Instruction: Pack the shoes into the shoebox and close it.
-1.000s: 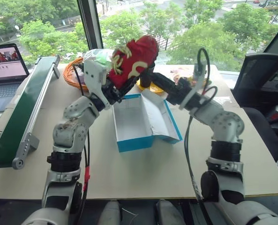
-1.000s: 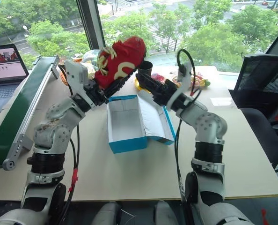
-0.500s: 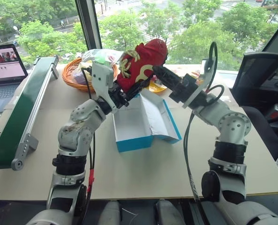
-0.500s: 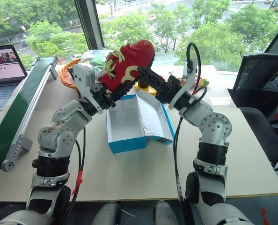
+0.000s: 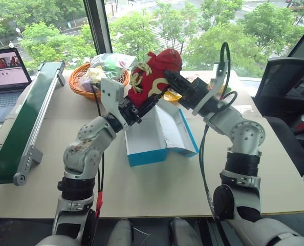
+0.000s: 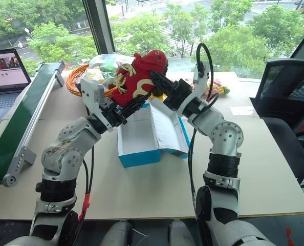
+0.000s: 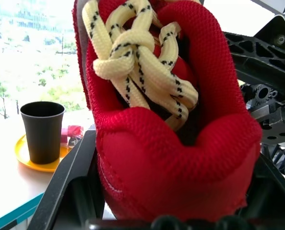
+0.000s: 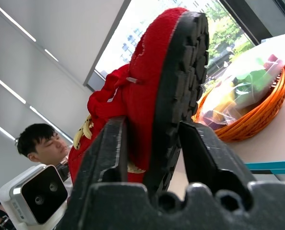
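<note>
Right fingers [image 8: 152, 158] have just clamped the shoe's [image 5: 154, 77] sole — left fingers [image 7: 80, 187] still grip it above the shoebox [image 5: 159, 130]; handover underway.

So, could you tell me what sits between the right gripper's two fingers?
The red shoe, sole edge-on, sits between the right gripper fingers in the right wrist view.

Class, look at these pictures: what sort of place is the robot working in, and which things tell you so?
Probably an upper-floor office or lab. A laptop sits on the table, an office chair stands beside it, and the big window looks down on treetops and a street.
</note>
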